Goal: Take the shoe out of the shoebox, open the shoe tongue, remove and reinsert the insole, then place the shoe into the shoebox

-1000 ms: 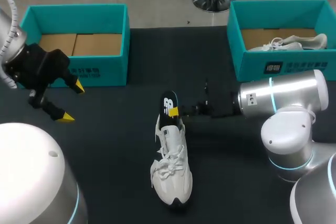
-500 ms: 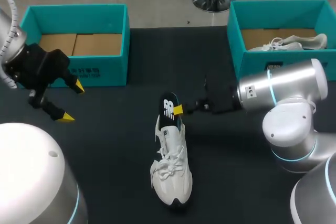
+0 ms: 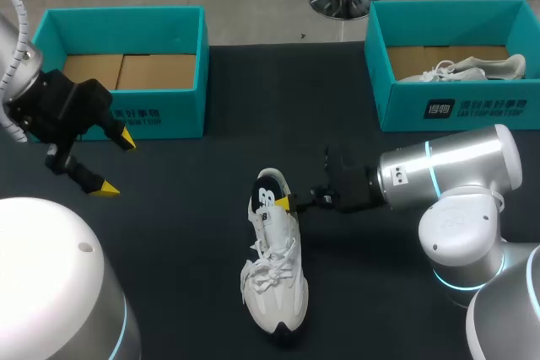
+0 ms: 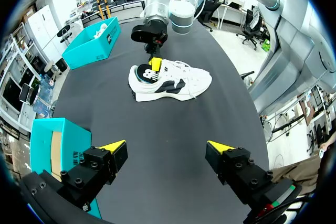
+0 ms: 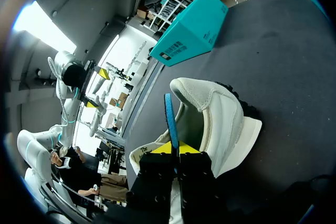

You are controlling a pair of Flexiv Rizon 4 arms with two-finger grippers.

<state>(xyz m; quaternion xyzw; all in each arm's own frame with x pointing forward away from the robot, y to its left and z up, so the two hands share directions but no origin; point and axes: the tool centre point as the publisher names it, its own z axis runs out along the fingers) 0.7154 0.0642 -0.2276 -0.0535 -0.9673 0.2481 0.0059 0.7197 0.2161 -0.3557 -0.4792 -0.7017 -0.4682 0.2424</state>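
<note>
A black table (image 3: 194,233) carries two teal shoeboxes along its far side, the left shoebox (image 3: 118,115) and the right shoebox (image 3: 456,107). In the right one lies a second white shoe (image 3: 460,69).

The right gripper (image 3: 285,202) is at the heel opening of the white shoe (image 3: 278,284), which stands on its sole in the middle of the table, well apart from both boxes. In the right wrist view its two yellow tips are pressed close together with the insole (image 5: 169,114) between them. The fingers are nearly closed and pinch this thin piece from two sides. The insole stands up on its edge out of the heel opening; from above it shows a black face with a white mark (image 3: 268,196), and its lower part is inside the shoe.

The left gripper (image 3: 116,164) hangs over the table in front of the left shoebox. Its fingers are spread wide and it holds nothing and touches nothing — the left wrist view shows only bare table between the yellow tips (image 4: 167,148).

The long axis of the shoe runs from the far side of the table toward the robot, only a little slanted. The heel points to the far side, toward the boxes, and the toe points to the near edge. The laces lie on top, tied loosely.
</note>
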